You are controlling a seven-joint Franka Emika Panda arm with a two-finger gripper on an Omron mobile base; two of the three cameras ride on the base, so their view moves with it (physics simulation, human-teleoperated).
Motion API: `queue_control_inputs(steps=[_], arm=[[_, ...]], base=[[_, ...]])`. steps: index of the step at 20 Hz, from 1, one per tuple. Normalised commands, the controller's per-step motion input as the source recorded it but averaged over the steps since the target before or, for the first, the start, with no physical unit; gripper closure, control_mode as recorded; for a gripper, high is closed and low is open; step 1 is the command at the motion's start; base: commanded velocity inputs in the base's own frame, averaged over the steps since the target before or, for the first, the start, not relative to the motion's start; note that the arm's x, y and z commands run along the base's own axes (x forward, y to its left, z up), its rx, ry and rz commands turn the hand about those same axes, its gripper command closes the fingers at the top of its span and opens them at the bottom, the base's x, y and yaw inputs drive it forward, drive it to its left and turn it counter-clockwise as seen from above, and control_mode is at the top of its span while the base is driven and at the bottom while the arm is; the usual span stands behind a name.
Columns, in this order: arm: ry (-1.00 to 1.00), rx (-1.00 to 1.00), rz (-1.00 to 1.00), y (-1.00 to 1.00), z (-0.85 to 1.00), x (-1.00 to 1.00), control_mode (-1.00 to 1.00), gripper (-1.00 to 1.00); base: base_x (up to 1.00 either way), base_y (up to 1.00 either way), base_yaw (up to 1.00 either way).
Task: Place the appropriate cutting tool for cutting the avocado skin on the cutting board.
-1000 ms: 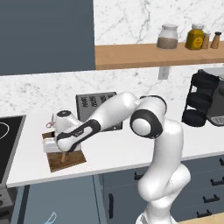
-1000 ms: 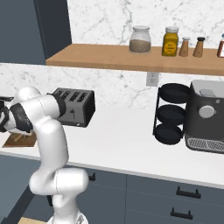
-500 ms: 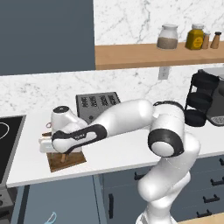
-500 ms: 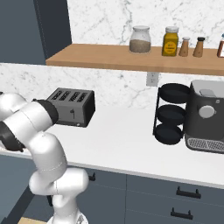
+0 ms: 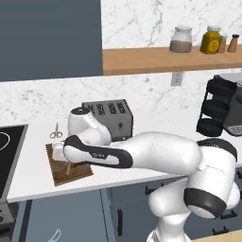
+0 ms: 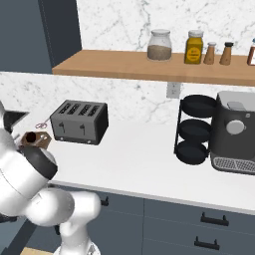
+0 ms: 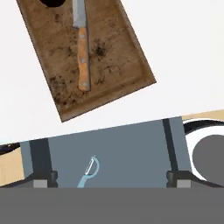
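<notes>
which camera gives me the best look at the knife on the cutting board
The hand view: the knife lies flat on the cutting board, blade and wooden handle unobstructed. In the left base view only a brown bit of its handle pokes out beneath the arm. The right base view doesn't let me make it out.

Left base view looks forward and down from behind the arm's left at the counter [image 5: 156, 137]; right base view from behind its right. Both share the toaster [image 5: 109, 118] and shelf [image 6: 149, 69]. Hand view looks straight down, close over the cutting board [image 7: 113, 48].
</notes>
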Motion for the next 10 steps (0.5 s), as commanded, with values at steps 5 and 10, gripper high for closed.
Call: queue_control_inputs(steps=[5,10], arm=[[0.0,0.03,-0.06,-0.7,0.48,-0.13,-1.0,-1.0],[0.0,0.01,-0.01,-0.62,0.51,0.0,-1.0,-1.0]], base=[[0.0,0.0,0.0],[0.0,0.0,0.0]])
